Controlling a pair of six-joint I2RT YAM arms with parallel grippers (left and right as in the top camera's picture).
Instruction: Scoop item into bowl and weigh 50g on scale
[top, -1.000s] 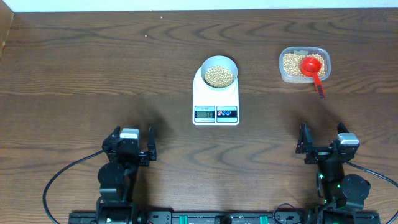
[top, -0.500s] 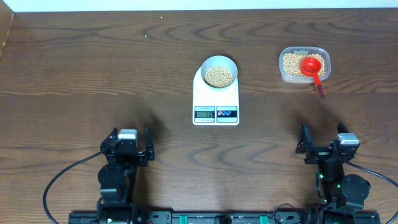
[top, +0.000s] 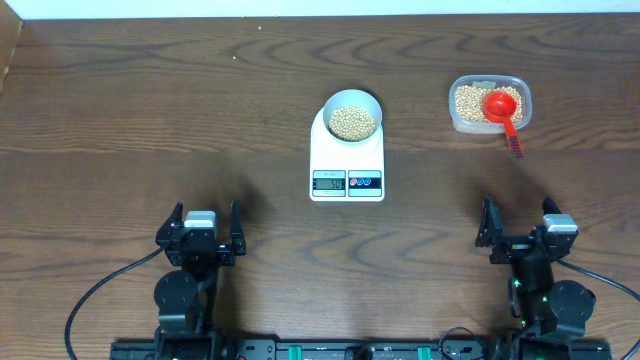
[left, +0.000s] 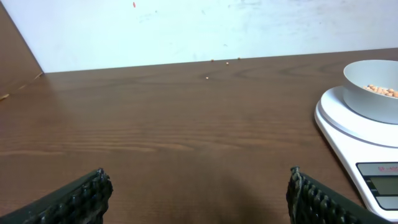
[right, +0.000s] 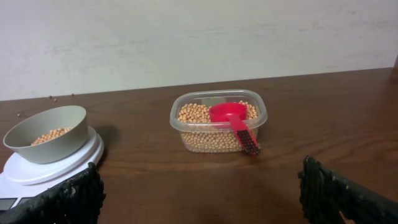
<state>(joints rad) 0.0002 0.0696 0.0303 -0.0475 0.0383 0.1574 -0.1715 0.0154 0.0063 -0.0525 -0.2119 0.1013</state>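
Right of the scale (top: 347, 160), clear tub (top: 452, 108), red scoop (top: 500, 104) inside

The bowl (top: 350, 98) of beans (top: 352, 122) sits on the scale (top: 347, 157), at its far end; to the right, a tub (top: 454, 110) holds a scoop (top: 501, 106)

Black arms (top: 182, 293), ribbed fingers (left: 81, 196) — black cables (top: 100, 284)
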